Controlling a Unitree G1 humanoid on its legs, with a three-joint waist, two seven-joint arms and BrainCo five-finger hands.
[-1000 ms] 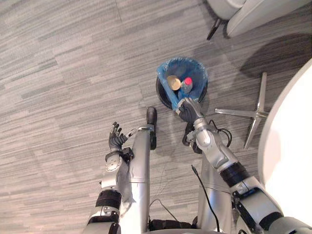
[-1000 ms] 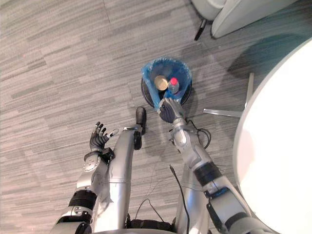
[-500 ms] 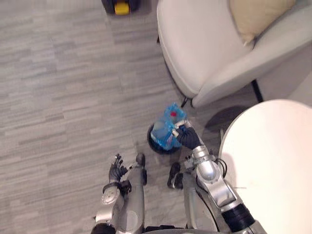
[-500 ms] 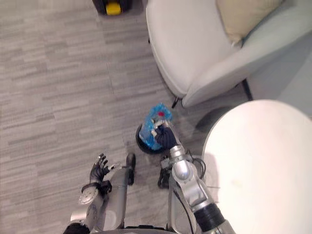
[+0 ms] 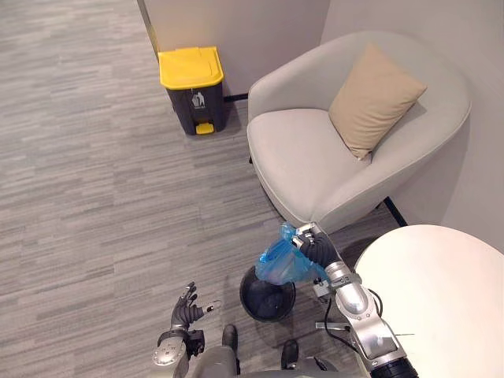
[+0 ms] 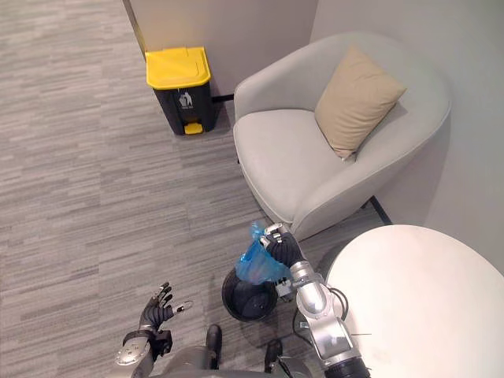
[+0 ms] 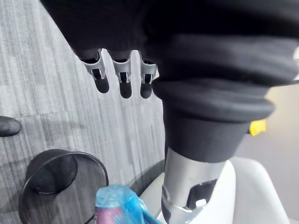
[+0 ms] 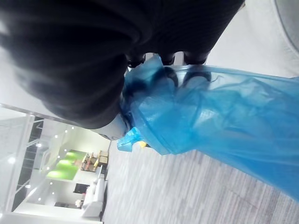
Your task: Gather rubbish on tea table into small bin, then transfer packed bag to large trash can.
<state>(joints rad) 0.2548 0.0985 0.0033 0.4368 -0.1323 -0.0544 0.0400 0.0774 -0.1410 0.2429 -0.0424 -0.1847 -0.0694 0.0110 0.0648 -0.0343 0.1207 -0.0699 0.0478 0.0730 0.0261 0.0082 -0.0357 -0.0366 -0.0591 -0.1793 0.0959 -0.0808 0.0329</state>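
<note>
My right hand (image 5: pixel 309 244) is shut on the gathered top of a blue rubbish bag (image 5: pixel 285 264), which hangs lifted above the small black bin (image 5: pixel 267 295) on the floor. In the right wrist view the curled fingers (image 8: pixel 161 59) grip the blue plastic (image 8: pixel 219 121). The bin looks hollow and dark in the left wrist view (image 7: pixel 60 179), with the bag (image 7: pixel 117 207) beside it. My left hand (image 5: pixel 186 310) hovers open and idle low at the left, fingers (image 7: pixel 122 77) straight. A large dark trash can with a yellow lid (image 5: pixel 191 87) stands by the far wall.
A light grey armchair (image 5: pixel 315 161) with a tan cushion (image 5: pixel 372 98) stands just beyond the bin. The round white tea table (image 5: pixel 441 303) fills the lower right. Grey carpet (image 5: pixel 94 197) stretches between me and the yellow-lidded can.
The camera has tilted up, bringing the armchair and yellow-lidded can into view. My right hand has raised the blue bag out of the small bin. The left hand has moved up, still open.
</note>
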